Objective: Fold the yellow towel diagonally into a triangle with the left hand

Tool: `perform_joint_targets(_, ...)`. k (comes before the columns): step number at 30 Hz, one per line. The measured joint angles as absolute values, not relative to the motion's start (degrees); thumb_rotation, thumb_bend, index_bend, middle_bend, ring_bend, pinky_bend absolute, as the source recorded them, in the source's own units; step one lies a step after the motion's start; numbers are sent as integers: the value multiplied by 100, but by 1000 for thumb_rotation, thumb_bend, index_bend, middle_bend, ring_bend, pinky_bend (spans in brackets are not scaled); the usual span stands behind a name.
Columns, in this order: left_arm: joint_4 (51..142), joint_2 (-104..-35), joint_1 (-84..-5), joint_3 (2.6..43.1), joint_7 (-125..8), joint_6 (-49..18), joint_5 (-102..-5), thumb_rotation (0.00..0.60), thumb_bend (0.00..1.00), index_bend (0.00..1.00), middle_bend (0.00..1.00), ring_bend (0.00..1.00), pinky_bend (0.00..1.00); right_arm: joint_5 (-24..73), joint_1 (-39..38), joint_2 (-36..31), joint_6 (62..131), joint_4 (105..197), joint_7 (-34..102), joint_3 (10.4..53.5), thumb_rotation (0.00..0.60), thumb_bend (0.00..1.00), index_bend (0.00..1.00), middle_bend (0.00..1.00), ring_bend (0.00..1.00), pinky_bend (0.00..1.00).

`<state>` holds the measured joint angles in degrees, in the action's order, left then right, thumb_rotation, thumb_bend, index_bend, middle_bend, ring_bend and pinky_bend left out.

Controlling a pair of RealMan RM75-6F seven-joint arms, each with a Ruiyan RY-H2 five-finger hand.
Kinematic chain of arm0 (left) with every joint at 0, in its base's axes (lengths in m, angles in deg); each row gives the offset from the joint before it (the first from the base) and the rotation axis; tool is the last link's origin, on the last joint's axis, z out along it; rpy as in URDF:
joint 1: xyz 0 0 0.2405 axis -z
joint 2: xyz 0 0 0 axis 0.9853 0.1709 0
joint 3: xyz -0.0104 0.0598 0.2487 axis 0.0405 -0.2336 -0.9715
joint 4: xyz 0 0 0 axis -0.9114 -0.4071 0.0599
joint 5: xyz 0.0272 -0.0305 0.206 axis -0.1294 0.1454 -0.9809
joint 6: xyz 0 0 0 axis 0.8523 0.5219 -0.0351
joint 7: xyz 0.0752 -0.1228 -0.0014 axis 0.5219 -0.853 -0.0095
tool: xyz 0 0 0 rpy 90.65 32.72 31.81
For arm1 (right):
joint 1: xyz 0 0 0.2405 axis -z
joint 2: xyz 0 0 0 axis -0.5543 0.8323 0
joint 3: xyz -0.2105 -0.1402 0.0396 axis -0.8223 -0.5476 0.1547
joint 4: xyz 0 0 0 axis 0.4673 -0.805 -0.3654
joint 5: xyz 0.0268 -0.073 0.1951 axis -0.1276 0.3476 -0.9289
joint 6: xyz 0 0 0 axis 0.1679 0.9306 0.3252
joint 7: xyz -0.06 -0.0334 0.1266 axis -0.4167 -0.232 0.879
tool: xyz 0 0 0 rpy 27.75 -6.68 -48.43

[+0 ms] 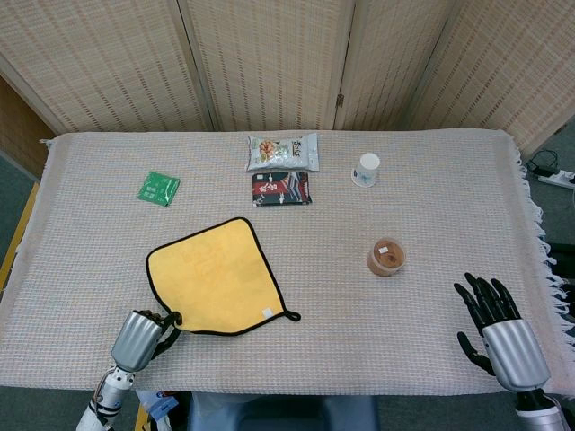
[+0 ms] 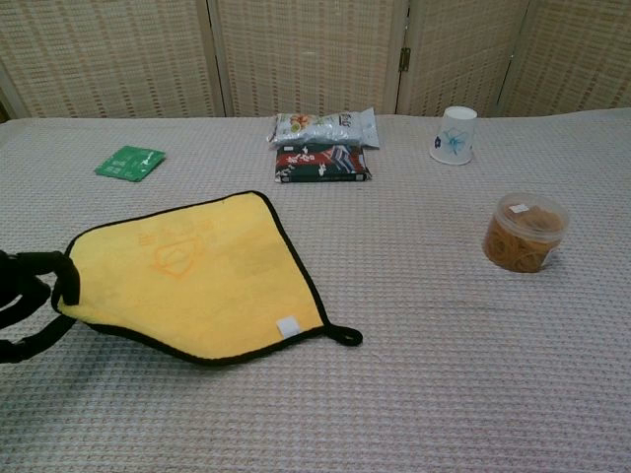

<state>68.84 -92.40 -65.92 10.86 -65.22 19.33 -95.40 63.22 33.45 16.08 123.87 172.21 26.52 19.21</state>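
Observation:
The yellow towel [image 1: 216, 277] with black edging lies on the table, left of centre, also seen in the chest view as the yellow towel [image 2: 192, 271]. My left hand [image 1: 141, 337] pinches its near left corner and holds that corner raised off the table; in the chest view the left hand [image 2: 30, 296] shows at the left edge with dark fingers [image 2: 67, 279] on the towel's corner. A black loop [image 2: 346, 336] sticks out at the towel's near right corner. My right hand [image 1: 499, 328] hovers above the table's near right edge, fingers spread, holding nothing.
A green packet [image 1: 159, 188] lies at the far left. A snack bag [image 1: 282, 152] and a dark packet [image 1: 281, 189] sit at the far middle, a paper cup [image 1: 365, 169] to their right. A lidded tub [image 1: 386, 257] of brown contents stands right of the towel.

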Motion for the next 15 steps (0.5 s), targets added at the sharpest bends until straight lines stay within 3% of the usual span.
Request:
perform_joint_targets(8, 7501, -9106, -5927, 1495, -6105, 1275, -9407, 600, 484, 607, 1000, 1000, 1000, 6255, 3345, 1696, 12385, 17212, 2862, 1920, 600, 447, 0, 0, 0, 0)
perform_joint_targets(15, 7100, -9359, -5375, 1888, -6274, 424, -8960, 600, 484, 601, 1000, 1000, 1000, 6097, 3402, 1809, 12519, 17201, 3133, 1985, 600, 448, 0, 0, 0, 0)
